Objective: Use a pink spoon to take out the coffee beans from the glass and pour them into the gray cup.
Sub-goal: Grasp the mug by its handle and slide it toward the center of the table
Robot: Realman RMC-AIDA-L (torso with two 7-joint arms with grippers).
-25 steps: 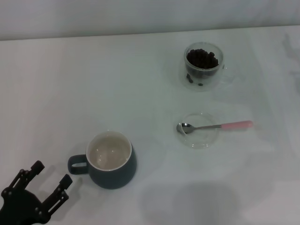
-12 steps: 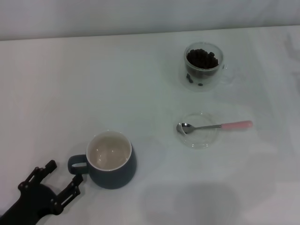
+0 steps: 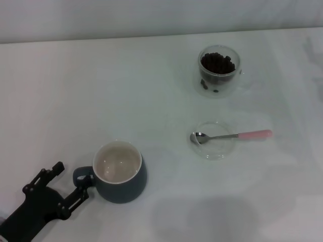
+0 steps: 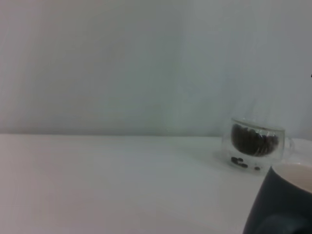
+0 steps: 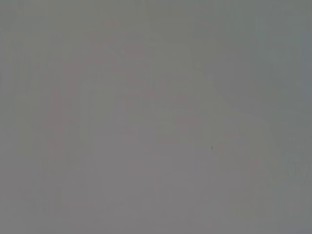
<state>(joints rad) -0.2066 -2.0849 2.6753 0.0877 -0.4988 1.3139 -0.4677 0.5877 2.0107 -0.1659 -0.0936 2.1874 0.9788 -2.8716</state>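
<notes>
The left gripper (image 3: 69,180), fingers apart, is set at the cup (image 3: 120,172) handle at 9 o'clock (likely to steady it), while the spoon (image 3: 232,135) lies untouched at 3 o'clock.

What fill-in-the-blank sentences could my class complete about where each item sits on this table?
1. The pink spoon lies with its bowl in a shallow clear ____.
2. The coffee beans are inside the ____.
3. The gray cup has nothing ____ it.
4. The left gripper is open beside the cup's ____.

Missing words: dish; glass; inside; handle
</notes>
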